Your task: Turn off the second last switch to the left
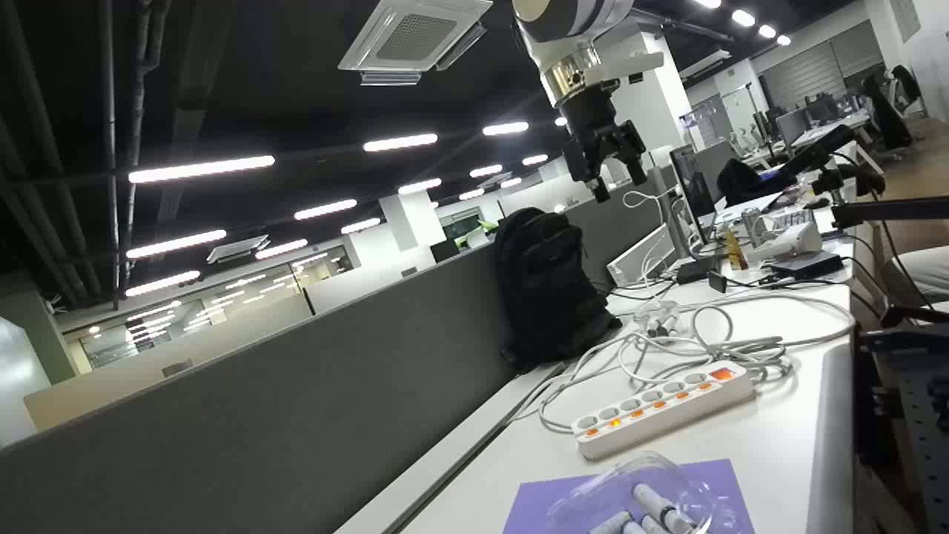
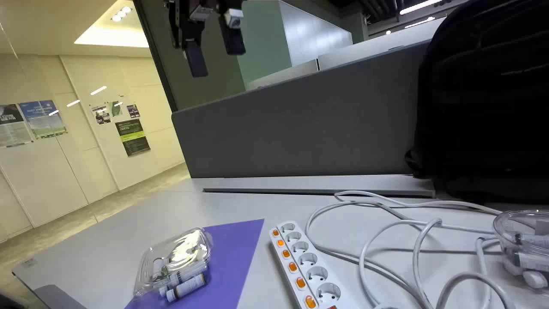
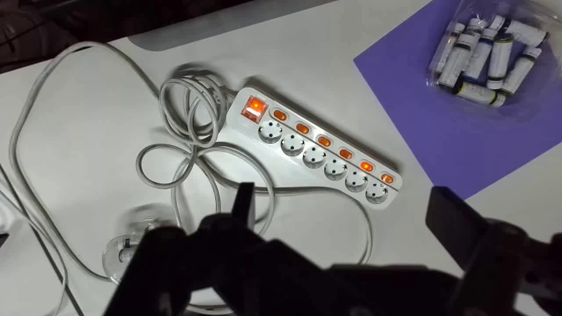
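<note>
A long white power strip [image 1: 671, 421] lies on the desk, and it shows in an exterior view [image 2: 300, 268] and the wrist view [image 3: 248, 127]. It has a row of small orange rocker switches beside round sockets. The second last switch [image 3: 366, 166], second from the end away from the cord, glows brightly in the wrist view. It also looks lit in an exterior view [image 1: 614, 423]; in an exterior view [image 2: 280, 243] its light is unclear. My gripper [image 3: 344, 195] is open and empty. It hangs well above the desk in both exterior views [image 1: 619, 185] [image 2: 218, 63], touching nothing.
A larger lit main switch [image 3: 254, 109] sits at the cord end. Coiled grey cables [image 3: 193, 109] lie beside the strip. A purple sheet [image 3: 408, 83] carries a clear container of small vials [image 3: 500, 61]. A black backpack [image 1: 549, 289] leans against a grey partition [image 1: 356, 371].
</note>
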`<state>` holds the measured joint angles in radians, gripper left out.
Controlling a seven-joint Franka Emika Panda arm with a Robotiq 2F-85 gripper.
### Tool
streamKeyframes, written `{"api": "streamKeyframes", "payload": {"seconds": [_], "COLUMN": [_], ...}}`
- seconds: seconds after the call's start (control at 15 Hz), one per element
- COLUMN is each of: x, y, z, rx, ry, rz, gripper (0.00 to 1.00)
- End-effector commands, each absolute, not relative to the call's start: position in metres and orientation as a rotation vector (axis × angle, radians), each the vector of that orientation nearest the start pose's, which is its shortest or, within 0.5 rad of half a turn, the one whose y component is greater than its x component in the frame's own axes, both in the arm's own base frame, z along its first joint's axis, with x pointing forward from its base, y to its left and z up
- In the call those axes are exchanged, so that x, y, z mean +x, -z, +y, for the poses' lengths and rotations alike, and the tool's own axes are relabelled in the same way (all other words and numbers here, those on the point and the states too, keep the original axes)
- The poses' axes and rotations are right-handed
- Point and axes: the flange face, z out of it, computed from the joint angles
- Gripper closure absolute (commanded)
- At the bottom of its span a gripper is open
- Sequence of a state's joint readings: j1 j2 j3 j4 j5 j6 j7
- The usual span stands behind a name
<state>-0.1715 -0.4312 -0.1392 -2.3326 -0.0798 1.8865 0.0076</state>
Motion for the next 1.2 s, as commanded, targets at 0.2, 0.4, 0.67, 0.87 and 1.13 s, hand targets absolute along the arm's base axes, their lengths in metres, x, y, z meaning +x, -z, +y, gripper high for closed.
{"api": "streamKeyframes", "payload": {"seconds": [0.2,0.4,0.67,0.87,1.13], "x": [0.397,0.397,0.397,0.399,0.419], "y": [-0.498,-0.498,-0.498,-0.497,-0.471], "z": [-0.139,-0.139,-0.139,-0.136,-0.127], "rx": [-3.125,-3.125,-3.125,-3.124,-3.112], "ry": [-0.030,-0.030,-0.030,0.015,0.230], "rz": [0.441,0.441,0.441,0.464,0.504], "gripper": [0.00,0.00,0.00,0.00,0.00]}}
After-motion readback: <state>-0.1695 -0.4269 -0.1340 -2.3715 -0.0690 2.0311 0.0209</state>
